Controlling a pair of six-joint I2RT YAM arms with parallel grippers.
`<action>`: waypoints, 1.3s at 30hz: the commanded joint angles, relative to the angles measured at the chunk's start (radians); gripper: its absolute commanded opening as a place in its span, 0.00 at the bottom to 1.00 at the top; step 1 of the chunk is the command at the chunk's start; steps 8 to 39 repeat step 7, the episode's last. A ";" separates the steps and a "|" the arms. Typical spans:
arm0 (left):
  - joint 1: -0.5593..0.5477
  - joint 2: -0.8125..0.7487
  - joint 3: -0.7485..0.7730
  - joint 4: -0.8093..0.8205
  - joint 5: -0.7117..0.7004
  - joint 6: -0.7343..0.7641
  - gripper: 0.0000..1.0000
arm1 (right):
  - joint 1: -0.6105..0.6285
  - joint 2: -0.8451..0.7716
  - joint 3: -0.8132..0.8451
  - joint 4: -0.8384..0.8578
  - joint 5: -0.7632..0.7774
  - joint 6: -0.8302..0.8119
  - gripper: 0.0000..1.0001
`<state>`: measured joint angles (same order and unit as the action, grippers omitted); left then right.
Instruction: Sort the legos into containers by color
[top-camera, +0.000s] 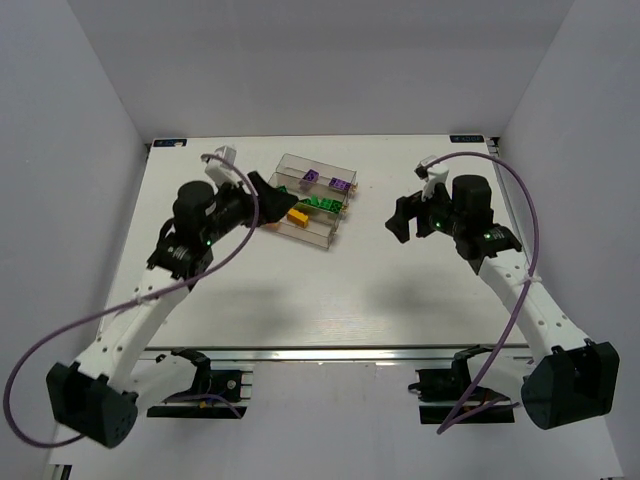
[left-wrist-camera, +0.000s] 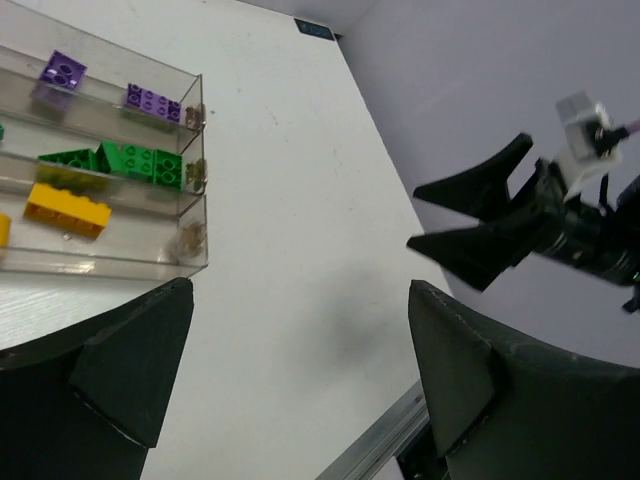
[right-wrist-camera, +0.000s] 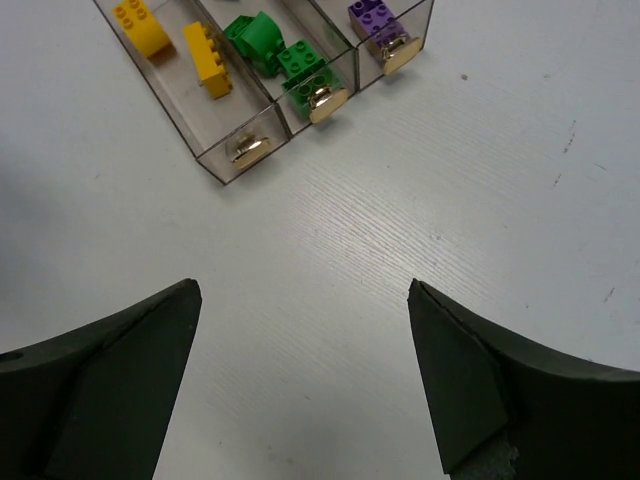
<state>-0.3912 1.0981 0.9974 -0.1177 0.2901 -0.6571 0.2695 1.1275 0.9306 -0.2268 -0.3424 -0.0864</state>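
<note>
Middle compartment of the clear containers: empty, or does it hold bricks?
It holds bricks: green legos lie inside the middle compartment, with purple legos and yellow legos in the compartments on either side.

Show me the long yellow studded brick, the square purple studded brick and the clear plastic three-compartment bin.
long yellow studded brick (left-wrist-camera: 67, 210): left wrist view, middle of its body.
square purple studded brick (left-wrist-camera: 63, 68): left wrist view, studded top face.
clear plastic three-compartment bin (right-wrist-camera: 215, 125): right wrist view, bare floor of the yellow compartment.

Containers (left-wrist-camera: 120, 262) cut off at the left wrist view's left edge, one yellow brick (left-wrist-camera: 3, 228) half out of frame
</note>
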 joint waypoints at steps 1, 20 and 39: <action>0.003 -0.099 -0.117 0.009 -0.023 0.083 0.98 | -0.004 0.034 0.077 -0.071 0.060 0.025 0.89; 0.003 -0.144 -0.121 -0.060 -0.040 0.129 0.98 | -0.004 0.075 0.105 -0.088 0.095 0.031 0.90; 0.003 -0.144 -0.121 -0.060 -0.040 0.129 0.98 | -0.004 0.075 0.105 -0.088 0.095 0.031 0.90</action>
